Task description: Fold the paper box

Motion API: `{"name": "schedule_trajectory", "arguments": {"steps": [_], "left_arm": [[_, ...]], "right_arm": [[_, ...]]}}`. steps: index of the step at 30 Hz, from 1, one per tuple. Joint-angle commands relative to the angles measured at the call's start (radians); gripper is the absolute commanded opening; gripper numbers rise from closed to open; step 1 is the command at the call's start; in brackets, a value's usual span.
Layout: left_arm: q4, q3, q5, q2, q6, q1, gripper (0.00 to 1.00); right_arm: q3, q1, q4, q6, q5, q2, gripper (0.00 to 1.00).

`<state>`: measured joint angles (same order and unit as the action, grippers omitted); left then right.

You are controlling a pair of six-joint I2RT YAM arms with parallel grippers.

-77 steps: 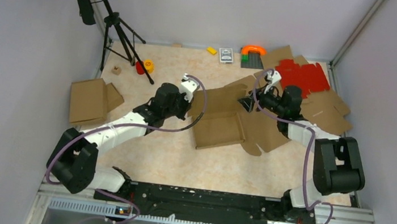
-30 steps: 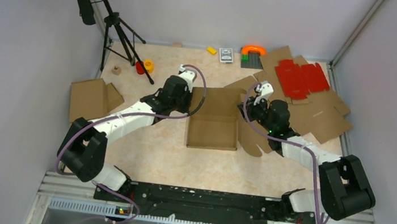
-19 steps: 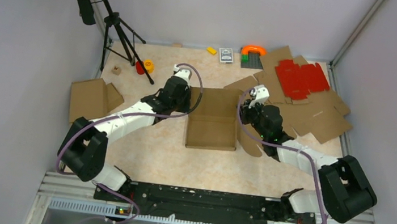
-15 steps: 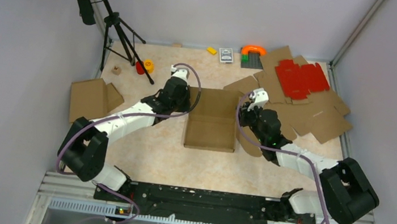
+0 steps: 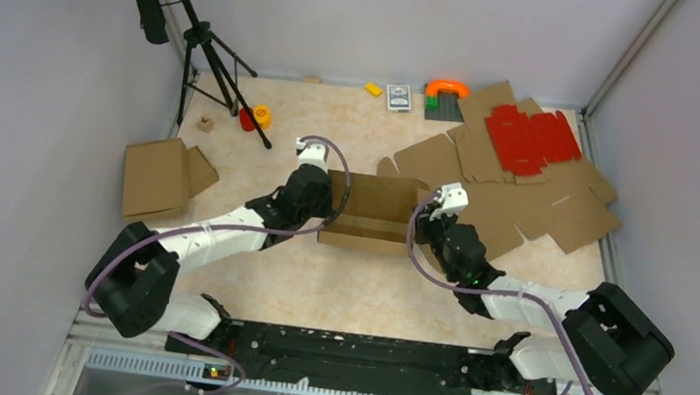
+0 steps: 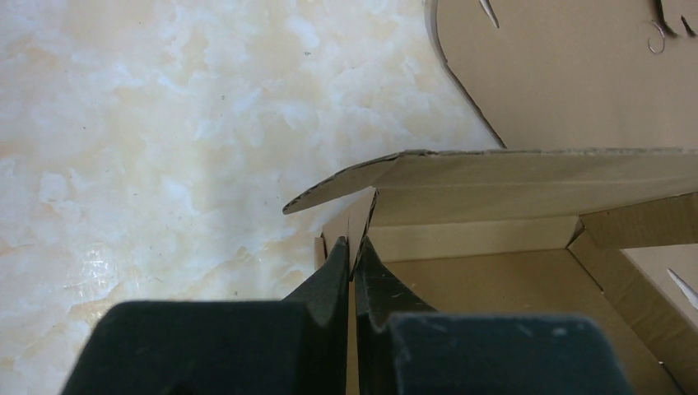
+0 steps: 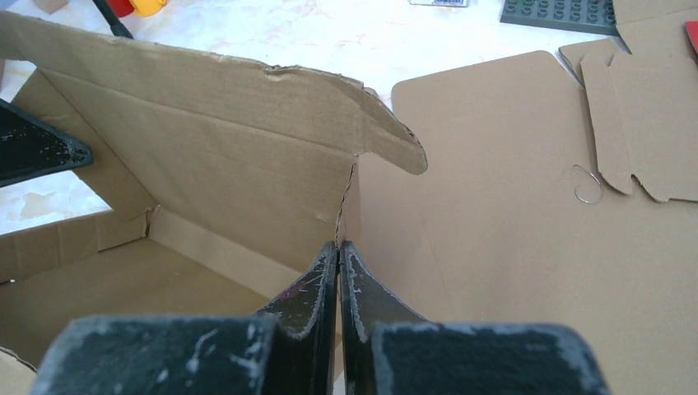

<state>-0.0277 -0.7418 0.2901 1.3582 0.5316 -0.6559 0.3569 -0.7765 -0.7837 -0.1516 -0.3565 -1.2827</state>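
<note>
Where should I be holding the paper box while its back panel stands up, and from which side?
By the paper box's two upright side walls, coming in from the near end: thin standing sheets fit between jaws; the whole box is too wide. The left gripper and right gripper are shut there.

The box (image 7: pixel 206 140) is made of brown corrugated cardboard, matt, with a roughly torn top edge where the fluting is exposed. The surface (image 6: pixel 165 123) is finished smooth in cream marbling with a faint sheen. The left tool (image 6: pixel 352 248) is moulded in matt black plastic; the right tool (image 7: pixel 337 250) is scuffed whitish. A red sheet (image 5: pixel 533 136), upper right, is seen matt.
</note>
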Motion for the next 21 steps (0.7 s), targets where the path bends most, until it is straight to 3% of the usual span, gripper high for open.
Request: {"name": "schedule_trajectory", "arguments": {"steps": [1, 9, 11, 18, 21], "left_arm": [[-0.109, 0.034, -0.014, -0.044, 0.015, -0.027, 0.0], [-0.22, 0.164, 0.063, -0.096, -0.08, -0.121, 0.0], [-0.25, 0.2, 0.096, -0.115, -0.108, -0.155, 0.0], [-0.278, 0.255, 0.132, -0.164, -0.177, -0.195, 0.0], [-0.28, 0.26, 0.161, -0.171, -0.21, -0.22, 0.0]], "right_arm": [[-0.022, -0.03, -0.05, -0.023, 0.012, 0.04, 0.0], [-0.046, -0.032, 0.079, -0.075, 0.056, 0.13, 0.11], [-0.063, -0.032, 0.105, -0.093, 0.07, 0.157, 0.23], [-0.076, -0.033, 0.244, -0.127, 0.111, 0.308, 0.4], [-0.054, -0.033, 0.367, -0.145, 0.119, 0.383, 0.57]]}}
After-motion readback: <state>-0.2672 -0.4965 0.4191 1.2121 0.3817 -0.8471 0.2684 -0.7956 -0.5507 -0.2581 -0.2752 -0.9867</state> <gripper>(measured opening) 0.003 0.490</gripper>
